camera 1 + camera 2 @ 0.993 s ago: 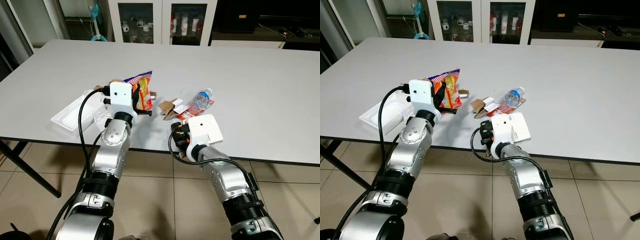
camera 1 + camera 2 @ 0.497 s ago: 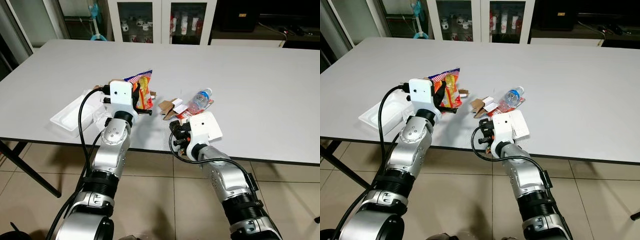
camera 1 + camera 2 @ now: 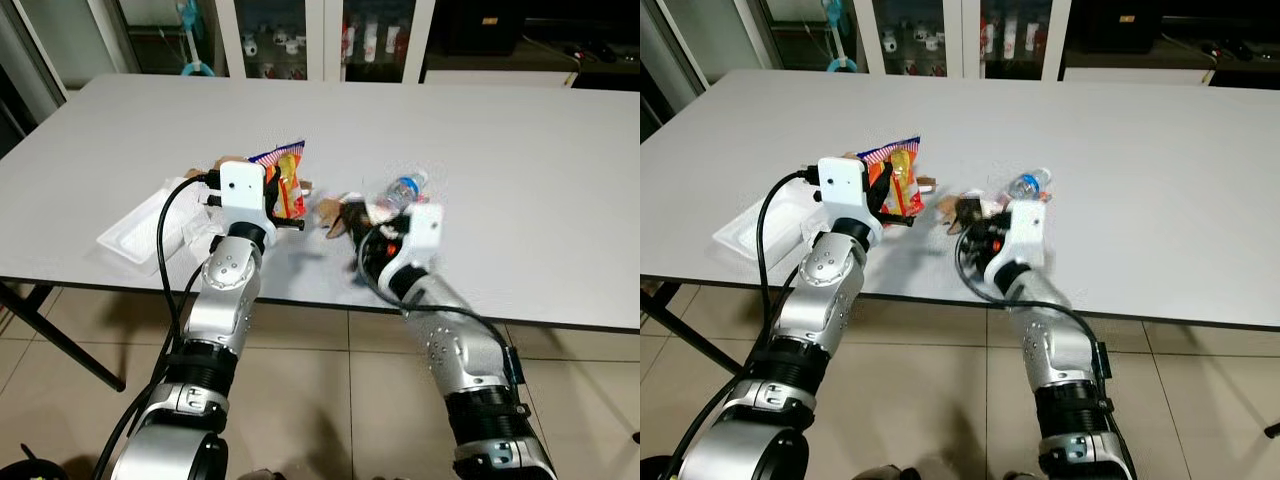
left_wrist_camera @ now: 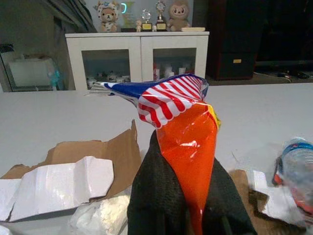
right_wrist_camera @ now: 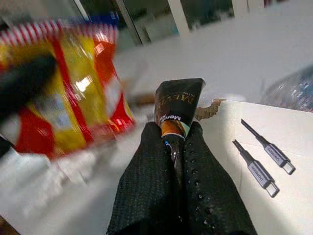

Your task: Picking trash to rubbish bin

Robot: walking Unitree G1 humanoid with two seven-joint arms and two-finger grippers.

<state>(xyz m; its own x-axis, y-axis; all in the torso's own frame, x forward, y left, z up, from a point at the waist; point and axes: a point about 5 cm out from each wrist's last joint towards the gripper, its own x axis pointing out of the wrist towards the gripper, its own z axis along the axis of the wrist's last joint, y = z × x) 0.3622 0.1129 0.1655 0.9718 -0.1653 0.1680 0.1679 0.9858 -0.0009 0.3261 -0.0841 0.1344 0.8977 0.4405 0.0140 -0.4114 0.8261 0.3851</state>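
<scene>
White table (image 3: 520,160), litter at centre: left hand (image 4: 188,215) pinches the upright snack bag (image 4: 183,127); right hand (image 5: 178,161), at its 3 o'clock, nips a dark wrapper (image 5: 176,107). Risk: thin film slipping free in transit

orange snack bag (image 4: 186,142) with red-white stripes, dark brown wrapper (image 5: 177,110), white table (image 3: 520,160)
</scene>
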